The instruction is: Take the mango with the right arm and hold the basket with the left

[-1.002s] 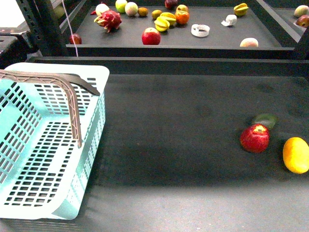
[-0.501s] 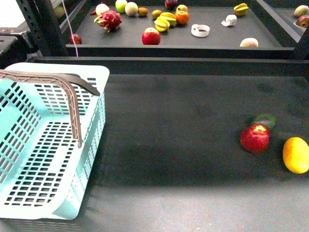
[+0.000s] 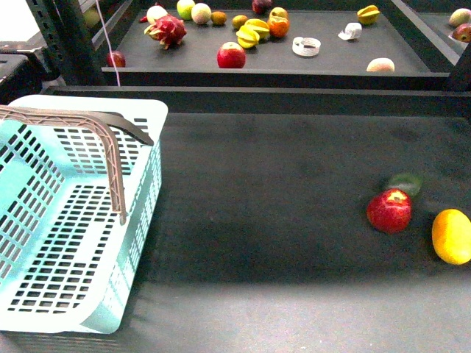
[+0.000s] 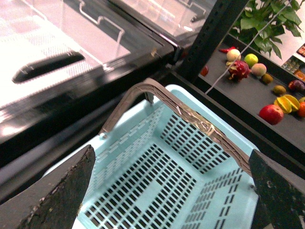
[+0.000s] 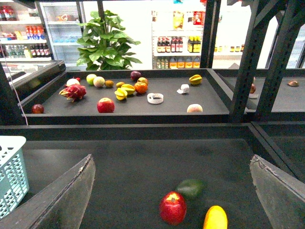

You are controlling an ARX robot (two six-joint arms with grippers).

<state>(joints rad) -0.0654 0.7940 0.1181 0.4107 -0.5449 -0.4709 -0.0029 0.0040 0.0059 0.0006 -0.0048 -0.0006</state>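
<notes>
Yellow mango (image 5: 215,218) unmoved, ahead of right end effector (image 5: 171,157) (spread apart); left end effector (image 4: 171,150), apart, short of basket (image 4: 143,191); no grasp yet.

Left hand (image 4: 171,152): both fingers (image 4: 57,191) spread wide apart, nothing clamped, wrist tilted steeply downward. Right hand (image 5: 171,160): fingers (image 5: 62,200) spread just as wide, wrist nearly level, facing forward. Neither arm is seen in the front view.

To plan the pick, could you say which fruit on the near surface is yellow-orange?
The mango, farthest right; the apple beside it is red, the third fruit dark green.
</notes>
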